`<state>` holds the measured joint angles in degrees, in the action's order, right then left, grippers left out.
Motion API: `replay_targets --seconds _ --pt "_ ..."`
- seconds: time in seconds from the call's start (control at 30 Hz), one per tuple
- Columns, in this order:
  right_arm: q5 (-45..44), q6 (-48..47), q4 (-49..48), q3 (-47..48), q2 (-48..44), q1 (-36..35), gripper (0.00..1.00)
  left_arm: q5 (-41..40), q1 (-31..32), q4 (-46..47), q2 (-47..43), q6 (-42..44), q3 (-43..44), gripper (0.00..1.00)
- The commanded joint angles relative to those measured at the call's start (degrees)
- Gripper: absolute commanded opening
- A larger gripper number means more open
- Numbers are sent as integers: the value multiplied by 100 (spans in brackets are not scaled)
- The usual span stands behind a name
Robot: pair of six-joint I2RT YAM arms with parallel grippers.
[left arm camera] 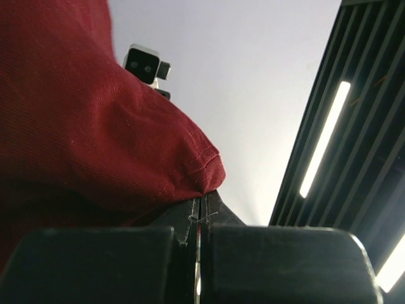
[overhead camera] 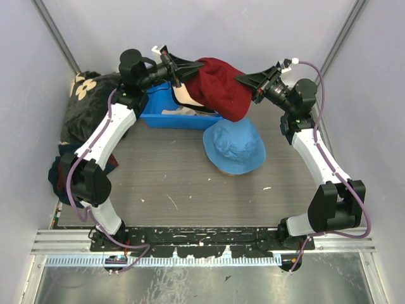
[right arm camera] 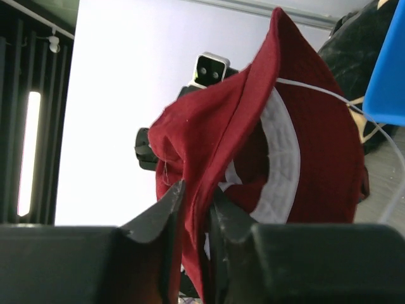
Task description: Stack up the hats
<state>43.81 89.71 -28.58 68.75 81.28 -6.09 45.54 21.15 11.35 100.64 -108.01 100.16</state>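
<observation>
overhead, wrist close-ups sharing red hat [overhead camera: 218,85]

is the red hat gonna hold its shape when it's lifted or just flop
Probably floppy: the red hat sags and folds between the left fingers and right fingers, which pinch its brim at two edges. Likely light, since thin fabric pinches carry it. It will probably drape rather than drop flat onto the light blue hat.

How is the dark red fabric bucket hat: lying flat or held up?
Held up: the dark red fabric bucket hat hangs between left hand and right hand, brim pinched.
</observation>
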Motion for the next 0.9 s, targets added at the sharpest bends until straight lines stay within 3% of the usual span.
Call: replay_targets --seconds 0.0,0.1,0.3,0.7,0.87 --pt "-10 71 -453 -71 -88 -39 15 87 14 507 -439 -28 -505 0" --pt "38 -149 -171 -214 -256 -38 5 110 12 361 -565 208 -817 0" --pt "3 -740 752 -776 -786 -38 3 151 -17 53 -816 426 -1299 0" --pt "-347 -1656 2218 -960 -1540 -75 2 438 -32 -2004 -1214 1440 -1060 0" --pt "-467 -2238 2853 -915 -1595 -77 2 422 -40 -1791 -1245 1437 -1665 1"
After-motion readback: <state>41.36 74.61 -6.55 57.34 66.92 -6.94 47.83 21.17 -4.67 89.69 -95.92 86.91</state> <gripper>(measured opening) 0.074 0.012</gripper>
